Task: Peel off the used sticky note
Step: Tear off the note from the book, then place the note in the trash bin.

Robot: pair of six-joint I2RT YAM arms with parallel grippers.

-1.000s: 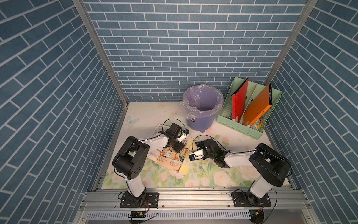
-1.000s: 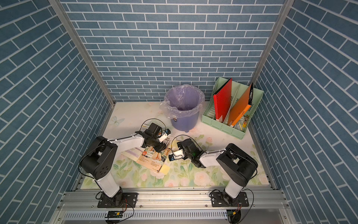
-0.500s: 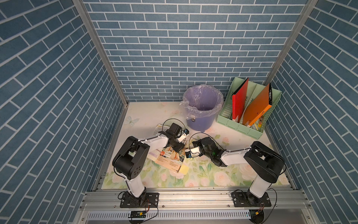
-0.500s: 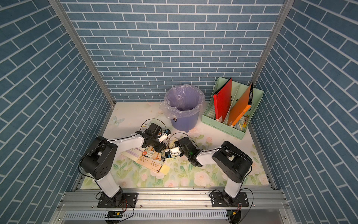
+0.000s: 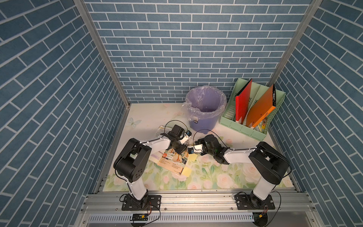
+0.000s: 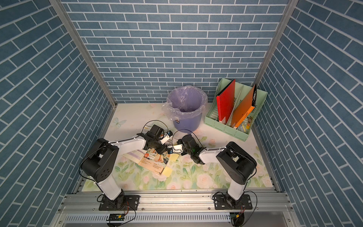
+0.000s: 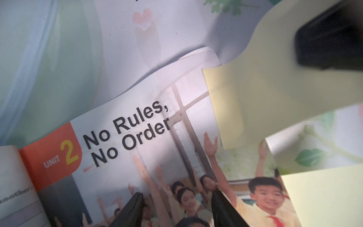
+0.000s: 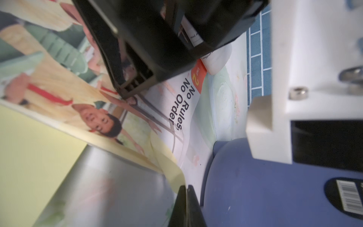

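An open book [image 5: 170, 159] [image 7: 149, 121] headed "No Rules, No Order" lies on the flowered mat. A yellow sticky note [image 5: 193, 157] [image 6: 174, 157] [image 7: 265, 98] hangs on the page's edge nearest the right arm. My right gripper [image 8: 185, 189] [image 5: 189, 151] is shut on the note's free edge, which curls up off the page [image 8: 170, 167]. My left gripper [image 7: 177, 196] [image 5: 181, 150] is open, both fingertips pressed down on the page's photo. A second yellow sticky note [image 5: 186, 171] [image 7: 324, 196] sticks out at the page's near corner.
A purple bin [image 5: 205, 110] [image 8: 255, 186] lined with a plastic bag stands just behind the grippers. A green file rack [image 5: 253, 127] with red and orange folders is at the back right. Blue brick walls close in three sides.
My right gripper slid left to the book's edge and shut on the sticky note. The left arm stayed pressed on the page.
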